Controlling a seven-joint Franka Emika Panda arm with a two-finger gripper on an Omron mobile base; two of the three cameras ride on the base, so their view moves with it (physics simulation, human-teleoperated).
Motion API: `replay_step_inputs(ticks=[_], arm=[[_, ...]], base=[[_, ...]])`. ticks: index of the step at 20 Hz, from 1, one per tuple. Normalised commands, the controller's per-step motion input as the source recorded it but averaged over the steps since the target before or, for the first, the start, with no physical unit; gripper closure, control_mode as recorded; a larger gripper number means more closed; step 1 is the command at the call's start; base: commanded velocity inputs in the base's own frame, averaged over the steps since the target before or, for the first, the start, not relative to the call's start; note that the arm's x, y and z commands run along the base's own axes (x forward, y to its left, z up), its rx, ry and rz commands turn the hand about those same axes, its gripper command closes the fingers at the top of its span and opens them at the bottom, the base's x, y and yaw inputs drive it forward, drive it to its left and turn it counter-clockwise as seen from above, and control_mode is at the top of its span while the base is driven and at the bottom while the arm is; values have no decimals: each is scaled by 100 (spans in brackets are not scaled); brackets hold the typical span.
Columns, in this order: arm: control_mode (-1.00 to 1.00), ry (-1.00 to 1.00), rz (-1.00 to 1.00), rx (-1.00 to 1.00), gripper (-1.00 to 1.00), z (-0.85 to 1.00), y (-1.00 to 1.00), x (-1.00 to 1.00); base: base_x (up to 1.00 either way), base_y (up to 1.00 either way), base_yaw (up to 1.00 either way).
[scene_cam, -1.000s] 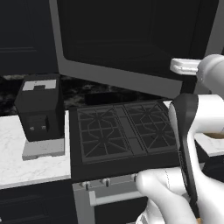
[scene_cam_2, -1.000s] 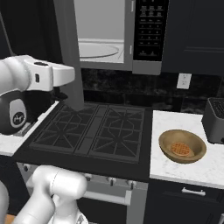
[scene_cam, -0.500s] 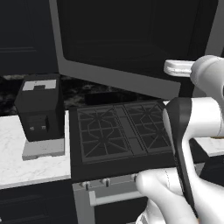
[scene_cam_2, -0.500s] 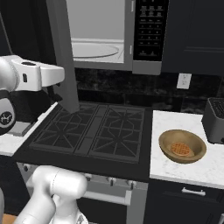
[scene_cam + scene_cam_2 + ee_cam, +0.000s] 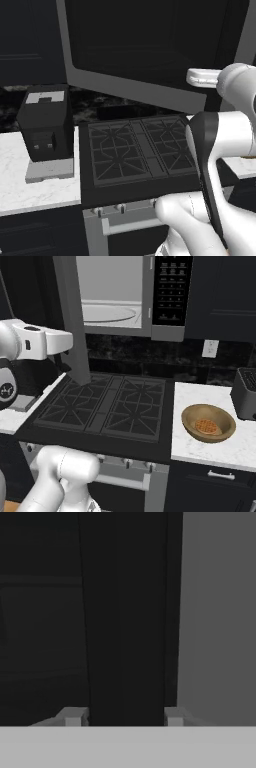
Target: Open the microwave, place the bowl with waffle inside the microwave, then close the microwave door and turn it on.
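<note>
While the microwave door (image 5: pixel 70 316) stands swung wide, the end effector (image 5: pixel 123 716) straddles its dark handle bar (image 5: pixel 125 622).
Fingers flank the bar, seemingly pinching it. Release cleanly and back off straight; bowl (image 5: pixel 208 422) with waffle (image 5: pixel 207 426) waits on the right table (image 5: pixel 195 448).

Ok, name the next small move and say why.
Probably let go of the handle and back the gripper away: the microwave door already stands wide open, and the bowl with the waffle waits on the counter.
</note>
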Motion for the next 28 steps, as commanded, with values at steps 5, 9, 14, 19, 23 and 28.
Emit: replay_step_inputs(ticks=[5, 9, 14, 19, 23, 28], arm=[[-100, 0, 0, 0, -100, 0, 0, -1], [-100, 0, 1, 0, -100, 0, 1, -29], [-100, -7, 6, 0, -100, 0, 16, -80], [-100, -1, 14, 3, -100, 16, -22, -13], [-100, -1, 32, 10, -100, 2, -93, 4], [-100, -6, 42, 9, -100, 0, -100, 0]], base=[[0, 0, 0], [0, 0, 0], [0, 0, 0], [0, 0, 0], [0, 0, 0], [0, 0, 0]])
